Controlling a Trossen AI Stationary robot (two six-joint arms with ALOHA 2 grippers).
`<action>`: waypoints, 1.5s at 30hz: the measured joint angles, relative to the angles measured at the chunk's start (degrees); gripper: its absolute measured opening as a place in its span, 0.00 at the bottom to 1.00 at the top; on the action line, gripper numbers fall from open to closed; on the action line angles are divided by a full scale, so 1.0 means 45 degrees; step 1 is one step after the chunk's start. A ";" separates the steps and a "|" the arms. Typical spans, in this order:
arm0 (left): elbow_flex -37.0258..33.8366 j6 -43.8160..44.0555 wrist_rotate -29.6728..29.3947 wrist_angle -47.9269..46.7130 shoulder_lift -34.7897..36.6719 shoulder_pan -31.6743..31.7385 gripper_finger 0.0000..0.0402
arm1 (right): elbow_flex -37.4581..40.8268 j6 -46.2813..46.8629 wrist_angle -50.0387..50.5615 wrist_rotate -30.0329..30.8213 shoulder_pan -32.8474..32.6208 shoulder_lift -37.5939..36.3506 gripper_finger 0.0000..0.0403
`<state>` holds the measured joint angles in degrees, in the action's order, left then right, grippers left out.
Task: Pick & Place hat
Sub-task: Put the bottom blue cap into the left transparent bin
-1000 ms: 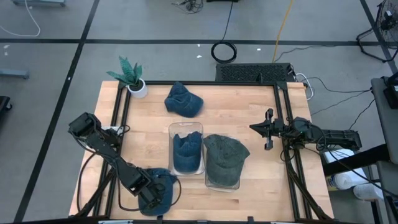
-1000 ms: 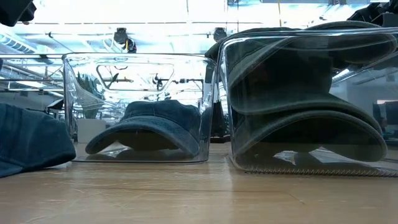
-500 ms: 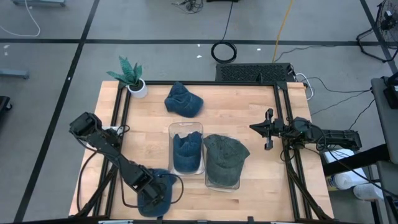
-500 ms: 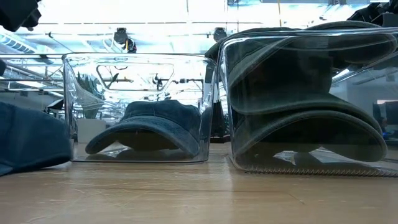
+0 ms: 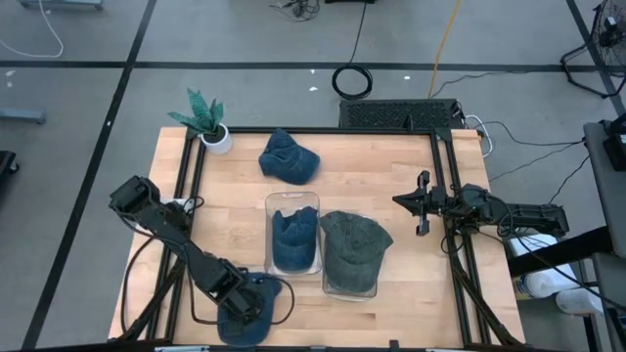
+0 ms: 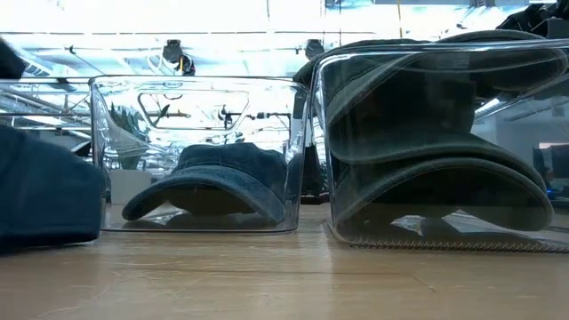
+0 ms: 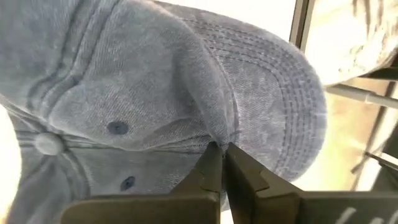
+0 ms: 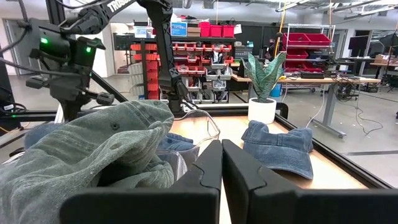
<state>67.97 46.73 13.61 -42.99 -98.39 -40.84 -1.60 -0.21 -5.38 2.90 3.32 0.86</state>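
Observation:
My left gripper [image 5: 244, 304] [image 7: 222, 152] is shut on a blue denim hat [image 5: 259, 313] [image 6: 40, 196] at the table's near edge, left of centre. A second blue hat [image 5: 289, 158] lies on its underside at the far middle of the table. Another blue hat [image 6: 209, 178] sits inside the left clear box [image 5: 293, 202]. Stacked hats, a grey-green one on top, fill the right clear box [image 5: 349, 290]. My right gripper [image 5: 399, 200] [image 8: 221, 149] is shut and idle at the right edge, level, touching nothing. My left gripper pinches a raised fold of the hat's crown [image 7: 214, 134] between its two fingertips, close to where the brim [image 7: 292, 99] joins. The fingers come steeply from above. The crown is drawn up under them; whether the hat's lower edge [image 6: 53, 238] rests on the table, I cannot tell.
The two clear boxes stand side by side at the table's middle, just right of the held hat. A potted plant [image 5: 207, 122] stands at the far left corner. Black frame rails [image 5: 186, 186] run along the table's sides. Bare wood lies between the boxes and my right arm.
My left gripper has risen a little and shifted toward the table's near edge, rolling its wrist, still shut on the hat. The hat has turned with it, and its crown stands taller in the low view than a second ago.

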 joint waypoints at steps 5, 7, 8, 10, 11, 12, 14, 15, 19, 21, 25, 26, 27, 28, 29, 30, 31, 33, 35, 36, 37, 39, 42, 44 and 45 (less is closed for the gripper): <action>0.0645 -0.0134 -0.0616 -0.0733 0.0000 0.0000 0.01 | 0.0000 0.0000 0.0004 0.0005 0.0002 0.0000 0.00; 0.0771 -0.0177 -0.0840 -0.0867 0.0000 -0.0017 0.01 | 0.0000 0.0000 0.0000 0.0000 0.0001 0.0000 0.00; 0.0793 -0.0236 -0.0880 -0.0873 0.0000 -0.0045 0.01 | 0.0001 0.0000 0.0001 0.0000 -0.0001 0.0000 0.00; 0.0815 -0.0308 -0.0932 -0.0870 0.0000 -0.0087 0.01 | 0.0002 0.0000 0.0004 0.0002 0.0002 0.0000 0.00; 0.0819 -0.0281 -0.0930 -0.0870 0.0000 -0.0087 0.01 | -0.0001 0.0000 -0.0001 0.0000 -0.0001 0.0000 0.00; 0.0819 -0.0245 -0.0933 -0.0873 0.0000 -0.0091 0.01 | 0.0004 0.0000 0.0004 0.0005 -0.0001 0.0000 0.00; 0.0819 -0.0121 -0.0934 -0.0877 0.0000 -0.0097 0.01 | 0.0002 0.0000 0.0004 0.0000 0.0002 0.0000 0.00; 0.0819 -0.0061 -0.0933 -0.0873 0.0000 -0.0097 0.01 | 0.0001 0.0000 0.0002 0.0000 -0.0001 0.0000 0.00; 0.0819 -0.0027 -0.0894 -0.0873 0.0000 -0.0087 0.01 | 0.0002 0.0000 0.0004 0.0001 0.0001 0.0000 0.00; 0.0824 -0.0023 -0.0899 -0.0873 0.0000 -0.0087 0.01 | 0.0004 0.0000 0.0003 0.0005 -0.0001 0.0000 0.00; 0.0824 -0.0023 -0.0803 -0.0873 0.0000 -0.0087 0.01 | 0.0003 0.0000 0.0002 0.0002 0.0000 0.0000 0.00; 0.0832 -0.0023 -0.0778 -0.0876 0.0000 -0.0087 0.01 | 0.0003 0.0000 0.0004 0.0000 0.0003 0.0000 0.00; 0.0862 -0.0028 -0.0778 -0.0893 0.0000 -0.0087 0.01 | -0.0001 0.0000 0.0002 0.0002 0.0004 0.0000 0.00; 0.0916 -0.0048 -0.0783 -0.0899 0.0000 -0.0088 0.01 | 0.0000 0.0000 0.0001 0.0000 -0.0001 0.0000 0.00; 0.1016 -0.0137 -0.0792 -0.0912 0.0000 -0.0111 0.01 | 0.0003 0.0001 0.0000 0.0000 0.0001 0.0000 0.00; 0.1119 -0.0247 -0.0803 -0.0895 0.0000 -0.0111 0.01 | 0.0004 0.0000 0.0004 0.0002 0.0002 0.0000 0.00; 0.1261 -0.0371 -0.0876 -0.0910 0.0000 -0.0112 0.01 | 0.0004 0.0000 0.0004 0.0000 0.0002 0.0000 0.00; 0.1582 -0.0542 -0.1152 -0.1078 0.0000 -0.0133 0.01 | 0.0004 0.0000 0.0004 0.0003 0.0000 0.0000 0.00; 0.1926 -0.0634 -0.1522 -0.1417 0.0000 -0.0198 0.01 | 0.0003 0.0000 0.0003 0.0000 -0.0001 0.0000 0.00; 0.2089 -0.0674 -0.1688 -0.1663 0.0000 -0.0231 0.01 | 0.0001 0.0000 0.0004 0.0000 0.0001 0.0000 0.00; 0.2254 -0.0692 -0.1825 -0.1944 0.0000 -0.0273 0.01 | 0.0004 0.0000 -0.0001 0.0000 0.0004 0.0000 0.00; 0.2593 -0.0693 -0.2161 -0.2505 0.0000 -0.0348 0.01 | 0.0003 0.0000 0.0004 0.0004 0.0000 0.0000 0.00; 0.3101 -0.0722 -0.2720 -0.3287 0.0005 -0.0397 0.01 | 0.0004 0.0000 0.0004 0.0000 0.0003 0.0000 0.00; 0.3442 -0.0778 -0.3119 -0.3753 0.0005 -0.0457 0.01 | 0.0000 0.0000 0.0000 0.0005 -0.0001 0.0000 0.00; 0.3592 -0.0790 -0.3282 -0.3911 0.0005 -0.0465 0.01 | 0.0003 0.0000 0.0004 0.0000 0.0004 0.0000 0.00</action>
<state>84.13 43.18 -1.16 -60.59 -98.37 -42.93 -1.59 -0.21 -5.37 2.90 3.33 0.86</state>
